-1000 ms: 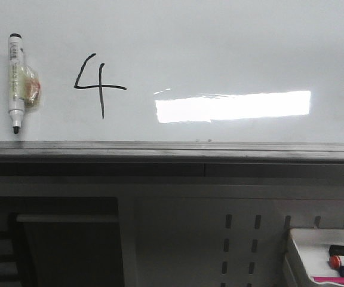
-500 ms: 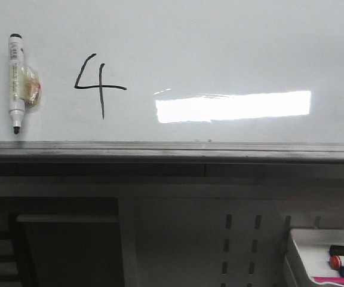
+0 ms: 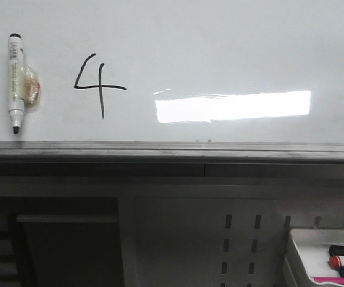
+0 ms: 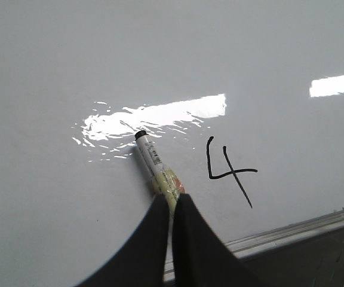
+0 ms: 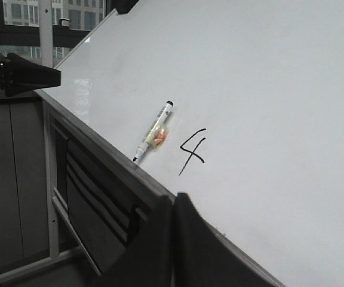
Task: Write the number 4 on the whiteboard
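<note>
Glossy white-grey, the whiteboard [image 3: 232, 48] fills the upper front view, with wide bare surface above and to the right of the writing, broken only by a bright rectangular glare [image 3: 232, 106]. Its dark grey bottom rail [image 3: 172, 152] runs along the lower edge. The number 4 [image 3: 98, 85] sits on the left part of the board, a thin black open-topped figure with slanted strokes, its stem ending above the rail. Just left of it a white marker pen [image 3: 15, 82] is stuck upright to the board, tip down near the rail. At lower right a small white tray [image 3: 300, 245] holds markers. The left gripper [image 4: 171, 200] and right gripper [image 5: 173, 200] both show fingers pressed together, holding nothing.
</note>
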Available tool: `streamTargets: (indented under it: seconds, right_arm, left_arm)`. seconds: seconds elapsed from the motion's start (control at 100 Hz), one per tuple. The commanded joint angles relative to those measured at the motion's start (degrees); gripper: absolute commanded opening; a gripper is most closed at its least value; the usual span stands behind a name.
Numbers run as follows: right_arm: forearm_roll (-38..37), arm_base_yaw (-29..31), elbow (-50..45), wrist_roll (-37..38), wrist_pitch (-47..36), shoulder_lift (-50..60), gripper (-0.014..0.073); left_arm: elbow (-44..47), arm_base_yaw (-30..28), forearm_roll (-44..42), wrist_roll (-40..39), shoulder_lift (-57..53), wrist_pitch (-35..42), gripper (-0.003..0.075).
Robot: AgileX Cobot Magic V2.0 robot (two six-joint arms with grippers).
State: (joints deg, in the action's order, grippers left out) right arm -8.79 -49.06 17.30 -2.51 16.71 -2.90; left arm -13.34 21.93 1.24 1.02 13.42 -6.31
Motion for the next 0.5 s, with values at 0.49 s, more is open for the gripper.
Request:
streamTargets:
  seconds: [0.49]
  right_arm:
    - [-0.87,0.44,1.44,-0.01,-4.58,-0.64,-0.0064]
  left_arm:
    - [0.11,-2.65,0.21,-0.16,-1.43,4.15,-0.0020]
